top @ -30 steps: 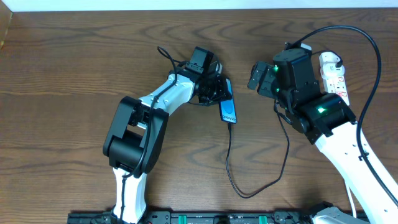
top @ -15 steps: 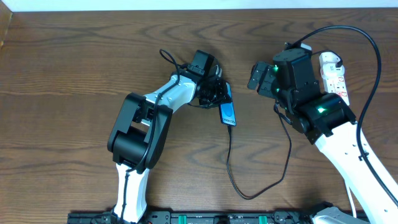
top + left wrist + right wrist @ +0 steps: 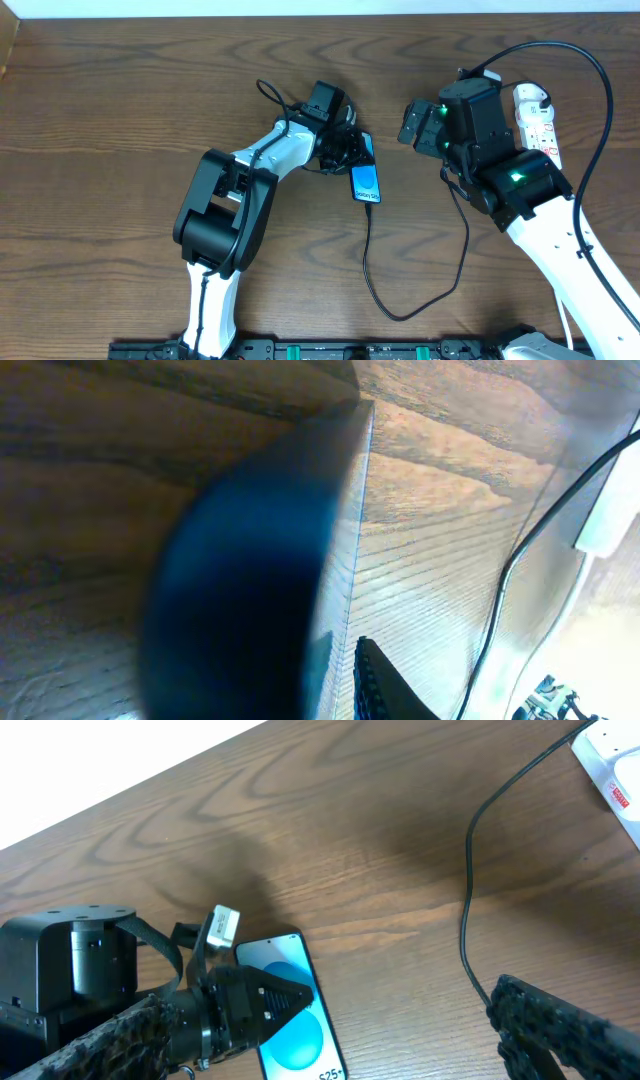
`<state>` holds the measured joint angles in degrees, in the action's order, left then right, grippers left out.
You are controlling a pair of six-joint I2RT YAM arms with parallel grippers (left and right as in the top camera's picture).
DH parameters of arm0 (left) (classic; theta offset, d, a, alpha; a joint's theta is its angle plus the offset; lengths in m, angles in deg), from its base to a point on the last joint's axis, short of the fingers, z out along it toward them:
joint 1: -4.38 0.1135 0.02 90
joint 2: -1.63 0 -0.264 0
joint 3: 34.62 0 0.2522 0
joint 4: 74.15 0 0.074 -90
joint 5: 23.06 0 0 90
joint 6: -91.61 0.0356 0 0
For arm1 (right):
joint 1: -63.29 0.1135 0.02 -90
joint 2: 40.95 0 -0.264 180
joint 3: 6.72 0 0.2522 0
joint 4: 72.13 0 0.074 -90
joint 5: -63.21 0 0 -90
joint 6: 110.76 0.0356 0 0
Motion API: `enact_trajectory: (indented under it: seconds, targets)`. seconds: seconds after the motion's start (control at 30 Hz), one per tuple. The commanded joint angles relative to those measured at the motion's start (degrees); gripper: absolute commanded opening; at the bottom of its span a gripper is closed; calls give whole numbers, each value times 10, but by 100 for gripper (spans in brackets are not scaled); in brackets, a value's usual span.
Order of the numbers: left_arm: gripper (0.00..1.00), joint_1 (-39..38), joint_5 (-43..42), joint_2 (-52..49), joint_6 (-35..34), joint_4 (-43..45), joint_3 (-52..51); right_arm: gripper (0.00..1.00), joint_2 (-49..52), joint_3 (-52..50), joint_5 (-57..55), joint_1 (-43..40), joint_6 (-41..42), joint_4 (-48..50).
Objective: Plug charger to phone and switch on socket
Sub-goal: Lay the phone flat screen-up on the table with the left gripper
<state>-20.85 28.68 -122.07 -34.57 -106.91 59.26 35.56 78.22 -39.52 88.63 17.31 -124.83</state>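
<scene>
We see the phone (image 3: 366, 182) tilted on the table (image 3: 120, 120), its upper left corner right at the left gripper (image 3: 347, 152) tips; whether they pinch it, we cannot tell. The charger (image 3: 366, 265) cable trails from the phone's lower end

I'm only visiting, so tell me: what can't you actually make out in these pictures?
- Whether the charger is seated in the phone: too small overhead; the right wrist view cuts off the phone's lower end.
- The socket switches: too small overhead, partly behind the right arm.
- The phone in the left wrist view: a blue blur against the lens.
</scene>
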Motion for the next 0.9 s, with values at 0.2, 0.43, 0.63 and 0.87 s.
enact_trajectory:
  seconds: [0.2, 0.43, 0.63, 0.87]
  targets:
    - [25, -2, 2, -10, 1, -9, 3, 99, -8, 4, -11, -2, -9, -1]
    - [35, -2, 4, -10, 3, -19, 3, 99, -8, 4, -11, -2, -9, -1]
    - [58, -2, 9, -10, 3, -27, 3, 99, -8, 4, -11, -2, -9, 0]
    - [61, -2, 111, -10, 3, -105, 3, 99, -8, 4, -11, -2, -9, 0]
